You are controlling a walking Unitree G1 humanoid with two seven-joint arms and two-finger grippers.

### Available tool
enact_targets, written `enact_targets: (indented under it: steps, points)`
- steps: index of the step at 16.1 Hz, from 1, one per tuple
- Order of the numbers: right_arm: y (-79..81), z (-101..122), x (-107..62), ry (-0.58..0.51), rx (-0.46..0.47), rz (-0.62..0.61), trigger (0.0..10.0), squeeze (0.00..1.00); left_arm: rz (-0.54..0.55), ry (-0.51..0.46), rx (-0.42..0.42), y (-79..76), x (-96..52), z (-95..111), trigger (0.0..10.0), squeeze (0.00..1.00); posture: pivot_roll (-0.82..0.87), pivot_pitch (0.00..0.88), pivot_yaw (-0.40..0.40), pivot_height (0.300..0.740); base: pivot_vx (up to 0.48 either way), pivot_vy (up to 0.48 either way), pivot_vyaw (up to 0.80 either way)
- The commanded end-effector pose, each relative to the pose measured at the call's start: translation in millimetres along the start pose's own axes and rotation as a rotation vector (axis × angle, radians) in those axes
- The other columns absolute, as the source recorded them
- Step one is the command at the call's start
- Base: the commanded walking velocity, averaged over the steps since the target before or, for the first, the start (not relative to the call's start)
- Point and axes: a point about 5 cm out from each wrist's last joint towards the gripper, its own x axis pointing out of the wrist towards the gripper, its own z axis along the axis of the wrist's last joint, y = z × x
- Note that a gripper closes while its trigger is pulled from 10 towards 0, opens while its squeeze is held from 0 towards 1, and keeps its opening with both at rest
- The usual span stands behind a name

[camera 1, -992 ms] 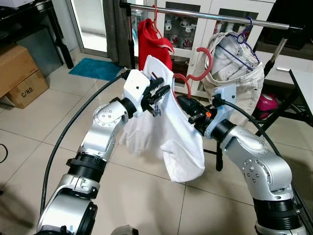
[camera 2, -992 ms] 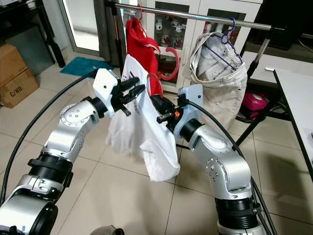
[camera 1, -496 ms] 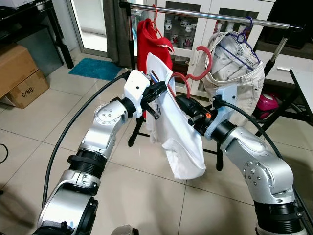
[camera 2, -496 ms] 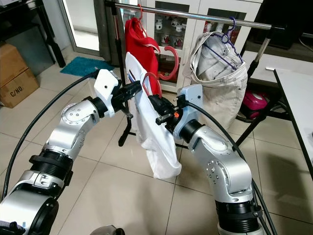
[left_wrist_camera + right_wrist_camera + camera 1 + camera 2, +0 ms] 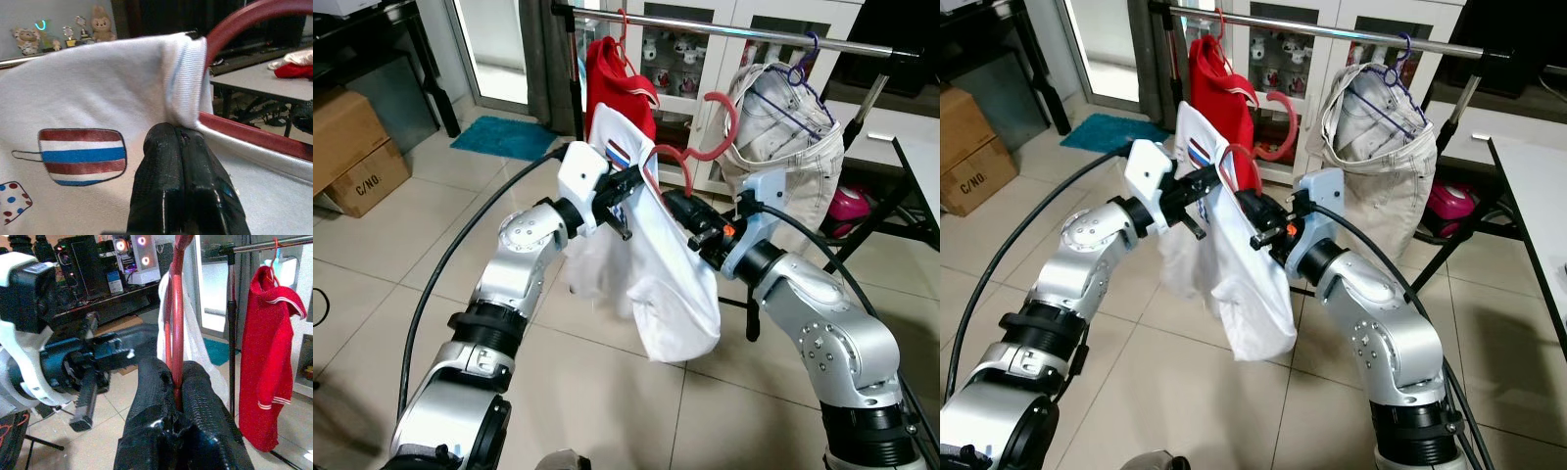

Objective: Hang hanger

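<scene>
In front of the clothes rail (image 5: 754,36), the left claw (image 5: 631,186) pinches the collar of the white shirt (image 5: 656,274). Beside it, the right claw (image 5: 677,206) grips the red hanger (image 5: 700,152) inside the shirt, below the rail.

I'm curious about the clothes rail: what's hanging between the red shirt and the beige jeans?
Nothing hangs there. In the left eye view, the rail is bare between the red shirt and the beige jeans.
</scene>
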Motion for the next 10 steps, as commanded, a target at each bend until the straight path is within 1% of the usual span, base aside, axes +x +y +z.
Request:
enact_targets:
  steps: [1, 3, 5, 6, 7, 8, 9, 10]
  points:
    - [-4.2, 5, 1.7, -0.021, -0.019, -0.036, 10.0, 0.00, 0.016, -0.062, -0.002, 1.8, -3.4, 11, 0.0, 0.00, -0.15, 0.000, 0.027, 0.740, 0.000, 0.000, 0.00]
    - [-16.9, 3, 3.6, -0.009, -0.019, -0.136, 10.0, 0.00, 0.039, -0.095, -0.023, 0.9, -15.4, 14, 0.0, 0.00, -0.14, 0.000, 0.019, 0.740, 0.000, 0.000, 0.00]
    - [-23.9, 2, 3.4, -0.009, -0.014, -0.185, 10.0, 0.00, 0.056, -0.105, -0.022, -0.1, -21.3, 16, 0.0, 0.00, -0.13, 0.000, 0.008, 0.740, 0.000, 0.000, 0.00]
    - [-25.8, 2, 3.3, -0.009, -0.014, -0.198, 10.0, 0.00, 0.067, -0.112, -0.017, 0.3, -23.2, 17, 0.0, 0.00, -0.12, 0.000, 0.005, 0.740, 0.000, 0.000, 0.00]
    - [-29.1, 2, 3.7, -0.011, -0.013, -0.214, 10.0, 0.00, 0.104, -0.128, -0.006, 2.7, -27.6, 21, 0.0, 0.00, -0.11, 0.000, -0.001, 0.740, 0.000, 0.000, 0.00]
    - [-28.7, 2, 4.8, -0.014, -0.009, -0.204, 10.0, 0.00, 0.128, -0.122, 0.004, 4.9, -29.9, 22, 0.0, 0.00, -0.11, 0.000, -0.001, 0.740, 0.000, 0.000, 0.00]
    - [-25.2, 3, 6.4, -0.022, 0.004, -0.172, 10.0, 0.00, 0.169, -0.093, 0.037, 8.4, -30.4, 20, 0.0, 0.00, -0.11, 0.000, -0.002, 0.740, 0.000, 0.000, 0.00]
    - [-20.5, 3, 7.5, -0.027, 0.011, -0.132, 10.0, 0.00, 0.198, -0.067, 0.063, 10.8, -29.7, 19, 10.0, 0.00, -0.11, 0.000, -0.003, 0.740, 0.000, 0.000, 0.00]
